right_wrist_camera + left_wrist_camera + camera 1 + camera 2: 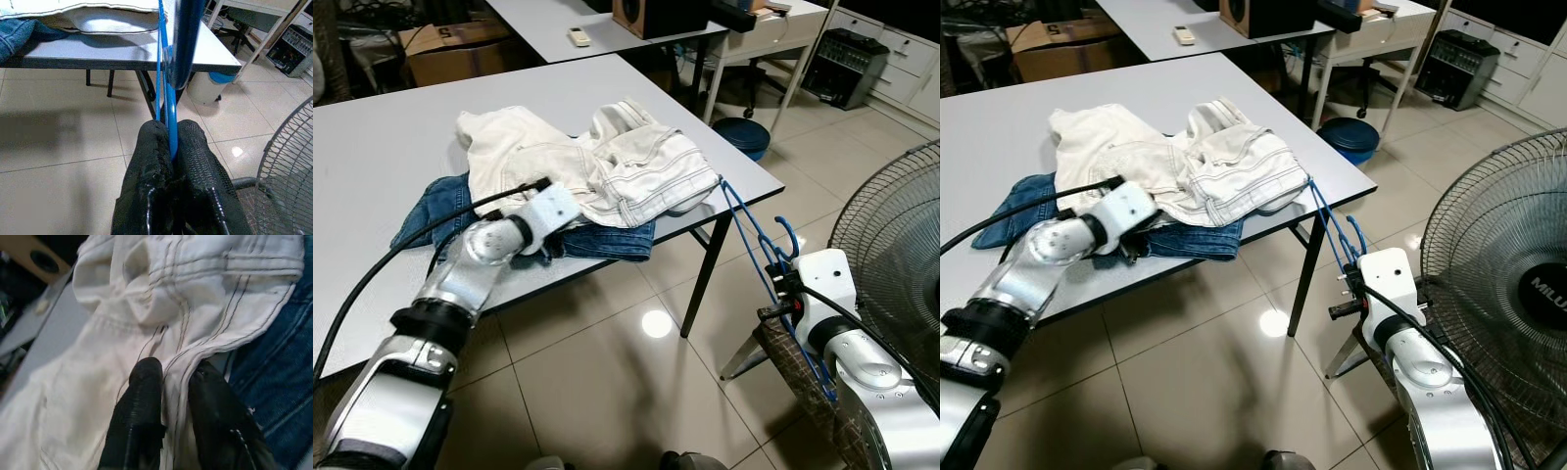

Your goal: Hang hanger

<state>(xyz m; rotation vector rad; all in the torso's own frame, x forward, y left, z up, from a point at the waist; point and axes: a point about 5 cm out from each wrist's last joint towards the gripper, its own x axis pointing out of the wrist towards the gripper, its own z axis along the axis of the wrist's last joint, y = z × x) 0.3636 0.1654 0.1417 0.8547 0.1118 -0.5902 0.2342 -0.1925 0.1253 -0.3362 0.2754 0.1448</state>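
Blue wire hanger (pixel 756 240) was in the right gripper (pixel 171 142), but not hung up yet.

The right gripper's two black fingers (pixel 149 166) were squeezed tight on the thin blue hanger, low down off the table's corner, at about 4 o'clock from the pile of clothes. The hanger's far end reached up to the edge of the grey table (pixel 372 127), just beside the white cotton trousers (pixel 607 162). The left gripper (pixel 171 382) lay on those trousers, its fingers a little apart with a stitched seam between them; I could not tell if it was gripping. Blue denim jeans (pixel 440 201) lay under the white ones. I saw no rail or hook to hang it on. I think the picking up was done, and the hanging was still to do.
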